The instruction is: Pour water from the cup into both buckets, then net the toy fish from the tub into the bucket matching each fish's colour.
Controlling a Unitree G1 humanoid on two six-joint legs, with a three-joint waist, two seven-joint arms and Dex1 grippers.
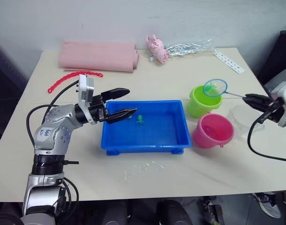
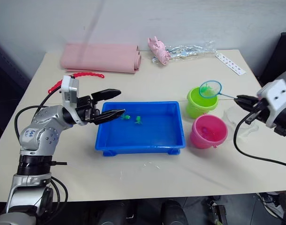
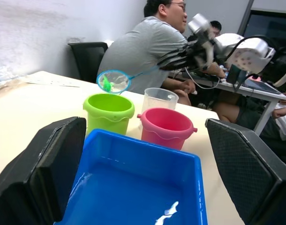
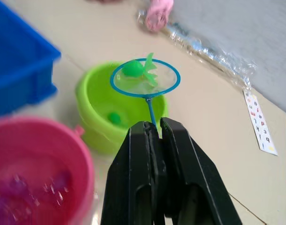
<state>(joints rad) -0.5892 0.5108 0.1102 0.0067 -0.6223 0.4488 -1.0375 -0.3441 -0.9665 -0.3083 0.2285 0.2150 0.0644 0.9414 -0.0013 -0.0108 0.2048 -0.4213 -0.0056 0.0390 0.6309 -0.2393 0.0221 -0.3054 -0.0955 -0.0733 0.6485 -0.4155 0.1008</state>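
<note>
Beige surface (image 1: 180, 183): your right pincer (image 4: 154, 133) pinches the net (image 4: 145, 77), green fish (image 4: 133, 69) inside, over the green bucket (image 1: 201, 101), frame right; left pincer (image 1: 120, 103) spread by the tub (image 1: 147, 140).

The tub (image 1: 147, 136) sits mid-table with two toy fish (image 2: 139, 120) in its far part. To its right stand two buckets, the near bucket (image 1: 213, 131) in front of the far bucket (image 1: 201, 102), touching or nearly so. The net (image 4: 145, 78) hangs above the far bucket with a fish (image 4: 135, 69) in it. The cup (image 3: 159, 99) stands right of the buckets. A folded cloth (image 1: 98, 56), a pig toy (image 1: 157, 48) and a wrapper (image 1: 189, 48) lie along the far edge.
</note>
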